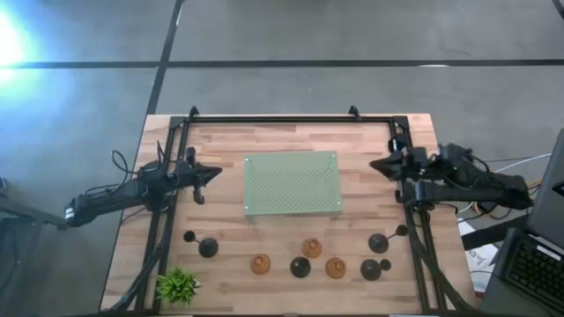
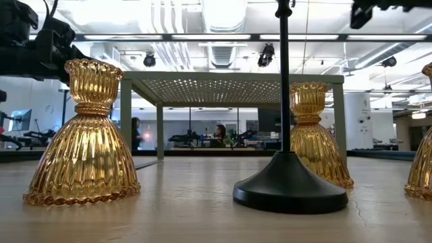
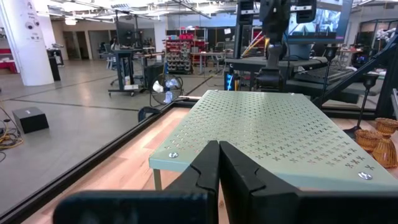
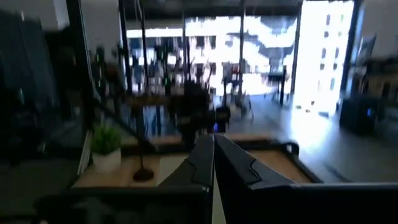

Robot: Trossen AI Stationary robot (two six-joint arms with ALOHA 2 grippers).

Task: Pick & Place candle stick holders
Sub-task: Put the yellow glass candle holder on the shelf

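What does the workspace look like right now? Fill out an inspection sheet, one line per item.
Surface: wooden table inside a black frame; a pale green perforated stand sits mid-table.
Job's things: seven holders in a loose row along the near edge, none on the stand. Three amber holders in the middle; four black holders, one toward the left end, one among the amber ones, two toward the right end.
Clutter: small green plant at the near left corner.
Grippers: left gripper shut, empty, left of the stand; right gripper shut, empty, right of it.
Cables: white and yellow cables off the table's right edge.
Surroundings: grey floor; keyboard at right; people far behind in the low view.
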